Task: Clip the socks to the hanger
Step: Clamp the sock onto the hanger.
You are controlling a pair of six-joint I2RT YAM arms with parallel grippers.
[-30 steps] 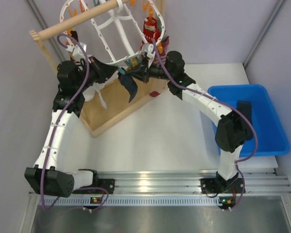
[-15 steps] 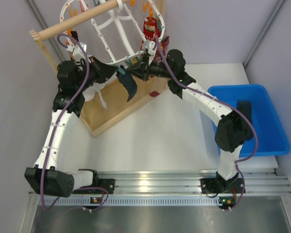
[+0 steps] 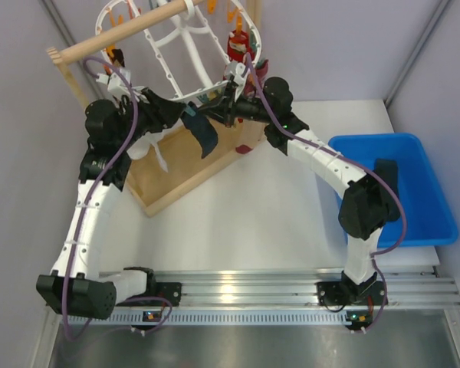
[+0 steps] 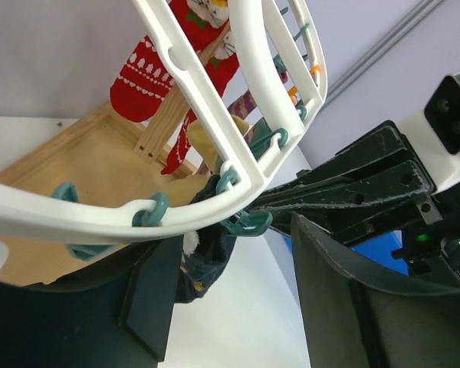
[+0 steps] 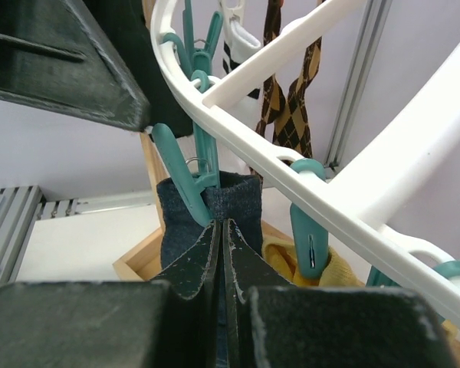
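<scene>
Left wrist view, my left pincer (image 4: 234,280) wide around dark navy fabric sock (image 4: 205,264) on teal plastic clip (image 4: 247,223), right pincer (image 5: 222,230) closed tight.

I found no text, number, label or brand that I could read in any view. The hanger (image 3: 176,46) carried no lettering, and neither did the blue bin (image 3: 414,192). Among the socks (image 4: 142,77), the red one bore only small white figures, not letters.
</scene>
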